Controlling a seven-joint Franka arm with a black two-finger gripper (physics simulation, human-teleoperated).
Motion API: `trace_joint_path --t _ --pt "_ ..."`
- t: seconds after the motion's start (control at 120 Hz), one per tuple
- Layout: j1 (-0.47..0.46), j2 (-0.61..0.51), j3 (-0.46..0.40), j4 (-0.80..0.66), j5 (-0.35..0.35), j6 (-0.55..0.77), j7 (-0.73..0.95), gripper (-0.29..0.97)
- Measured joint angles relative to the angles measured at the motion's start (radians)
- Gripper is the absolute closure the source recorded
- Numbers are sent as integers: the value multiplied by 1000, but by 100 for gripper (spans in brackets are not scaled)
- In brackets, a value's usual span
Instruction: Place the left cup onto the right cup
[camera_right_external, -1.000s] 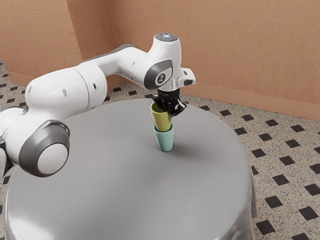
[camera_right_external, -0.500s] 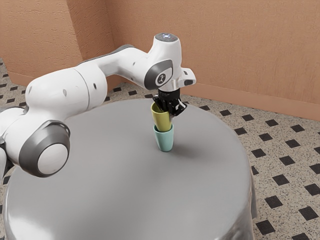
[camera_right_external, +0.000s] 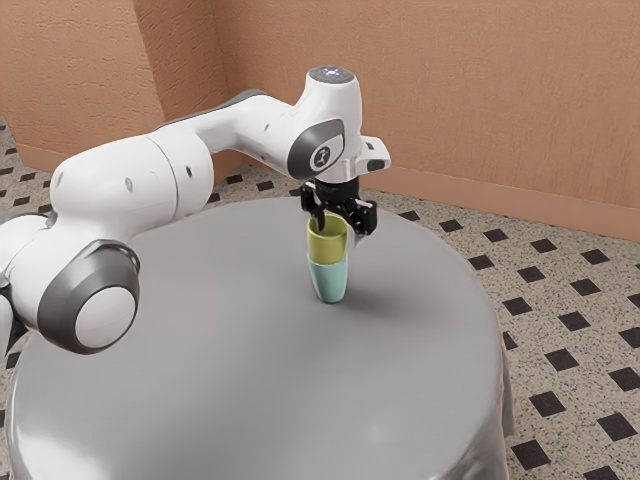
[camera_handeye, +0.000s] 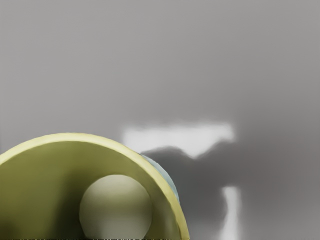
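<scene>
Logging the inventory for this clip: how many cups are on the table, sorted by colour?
Yellow-green cup: 1, nested in the teal one
Teal cup: 1, standing on the table
Total: 2 cups

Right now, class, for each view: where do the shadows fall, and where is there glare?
Exterior view: the stacked yellow-green cup and teal cup cast a faint, soft shadow on the grey table toward the view's right, with bright white glare on the tablecloth at the view's lower left. Wrist view: a dark shadow lies on the table beside the yellow-green cup's rim, edged by bright white patches.
</scene>
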Motion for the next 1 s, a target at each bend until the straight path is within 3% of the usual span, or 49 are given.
trace_joint_path --t 0.342,0.475,0.542,0.742,1.0 --pt "-1 -21 2 42 2 -28 2 3" --pt "0 -82 -17 46 -2 -66 4 3" --pt "1 -155 -17 5 -24 -95 5 2" --pt "-23 -458 -12 -315 -66 -150 7 2" --pt "-138 -710 2 -518 0 -211 36 2"
